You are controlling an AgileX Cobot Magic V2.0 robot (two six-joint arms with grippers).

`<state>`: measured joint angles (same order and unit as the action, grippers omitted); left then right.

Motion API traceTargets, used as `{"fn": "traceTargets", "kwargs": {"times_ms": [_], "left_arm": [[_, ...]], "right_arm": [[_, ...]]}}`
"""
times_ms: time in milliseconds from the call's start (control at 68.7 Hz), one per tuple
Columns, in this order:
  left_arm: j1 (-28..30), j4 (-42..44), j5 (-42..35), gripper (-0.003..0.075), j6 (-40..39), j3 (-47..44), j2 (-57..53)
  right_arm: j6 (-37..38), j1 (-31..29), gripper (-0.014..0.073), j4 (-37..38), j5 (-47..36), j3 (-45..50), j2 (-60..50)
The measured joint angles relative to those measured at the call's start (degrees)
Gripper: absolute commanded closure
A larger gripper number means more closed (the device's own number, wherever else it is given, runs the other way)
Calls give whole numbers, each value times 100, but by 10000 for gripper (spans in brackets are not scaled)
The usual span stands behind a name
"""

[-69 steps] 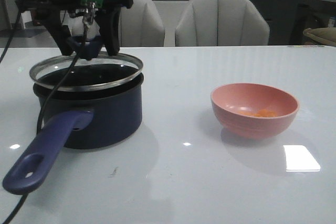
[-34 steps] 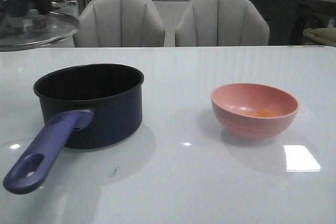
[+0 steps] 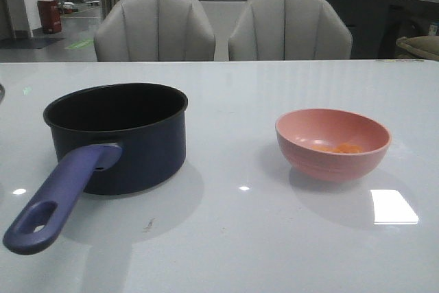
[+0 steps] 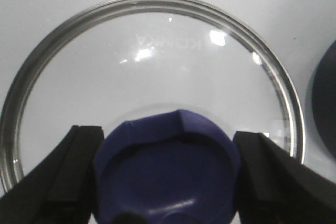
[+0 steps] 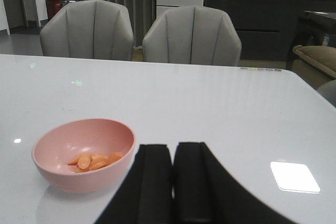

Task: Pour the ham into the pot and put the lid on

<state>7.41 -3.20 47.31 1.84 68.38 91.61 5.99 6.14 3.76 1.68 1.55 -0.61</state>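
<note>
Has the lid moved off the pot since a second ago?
Yes. It left the pot rim, went up and leftward out of the front view; the left claw grips the lid knob.

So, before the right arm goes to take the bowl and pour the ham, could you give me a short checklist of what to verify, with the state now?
1. Pot is uncovered and upright: ok.
2. Lid is away from the pot mouth, its blue knob between the fingers of the left gripper: ok.
3. Ham is in the pink bowl, not spilled on the table: ok.
4. Right gripper is open enough to take the bowl rim: not ok, its fingers stand almost together.
5. Table between bowl and pot is free of other things: ok.
6. Lid is resting on the table or held above it: held above it.
</note>
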Motion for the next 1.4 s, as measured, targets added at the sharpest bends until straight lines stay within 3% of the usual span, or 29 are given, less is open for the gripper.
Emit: {"fn": "traceTargets", "kwargs": {"times_ms": [189,538,815,887,1397], "left_arm": [[117,-70,-746,491,21,-625,39],[117,-168,-936,479,21,-666,660],[117,-226,-971,204,21,-666,814],[117,-236,-976,173,21,-666,814],[91,-234,-1037,168,21,-603,588]], "right_arm": [[0,0,440,0,0,0,0],[0,0,440,0,0,0,0],[0,0,440,0,0,0,0],[0,0,440,0,0,0,0],[0,0,440,0,0,0,0]]}}
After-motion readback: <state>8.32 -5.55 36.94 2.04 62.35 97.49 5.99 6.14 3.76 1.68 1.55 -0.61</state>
